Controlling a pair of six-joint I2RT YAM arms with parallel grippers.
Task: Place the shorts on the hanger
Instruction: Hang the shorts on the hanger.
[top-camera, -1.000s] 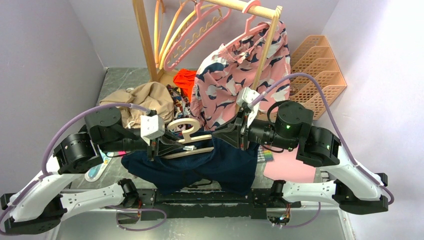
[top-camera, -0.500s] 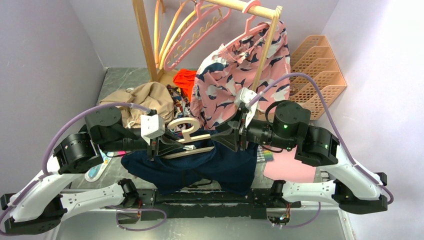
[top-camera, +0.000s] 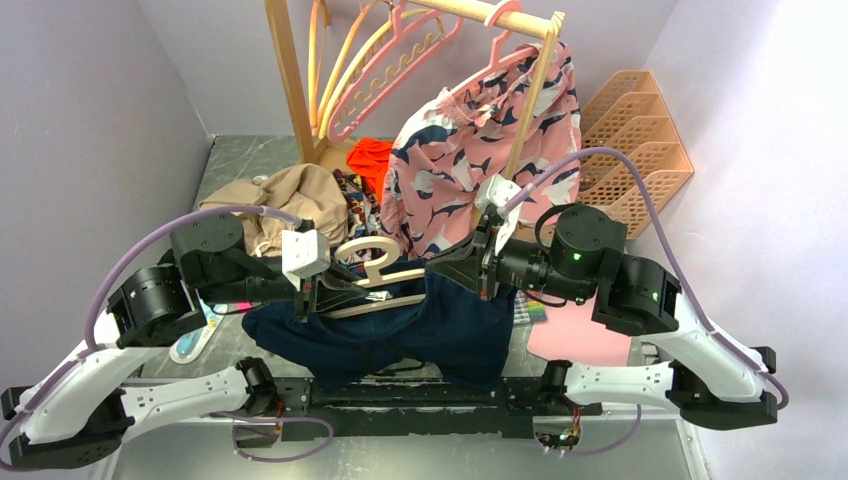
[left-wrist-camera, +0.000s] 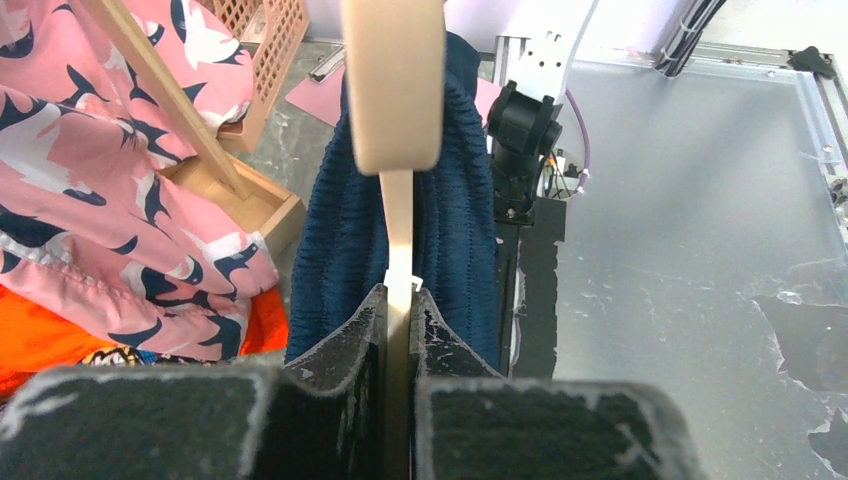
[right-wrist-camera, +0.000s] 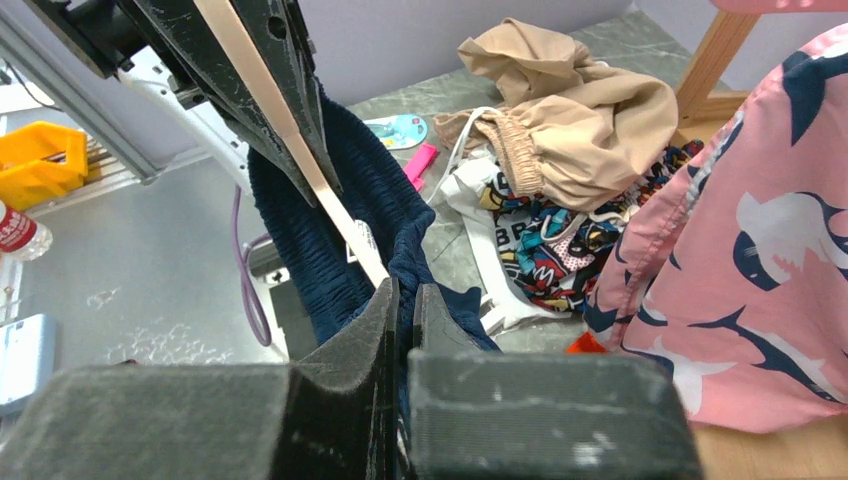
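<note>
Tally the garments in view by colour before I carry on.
Navy shorts: 1
Pink printed shorts: 1
Tan garment: 1
Orange garment: 1
Multicolour printed garment: 1
Total: 5

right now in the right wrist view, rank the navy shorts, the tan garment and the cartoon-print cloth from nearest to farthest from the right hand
1. navy shorts: bunched at the tips of the right hand, centre of view.
2. cartoon-print cloth: on the table beyond, to the right.
3. tan garment: farthest, heaped behind that cloth, upper right.
</note>
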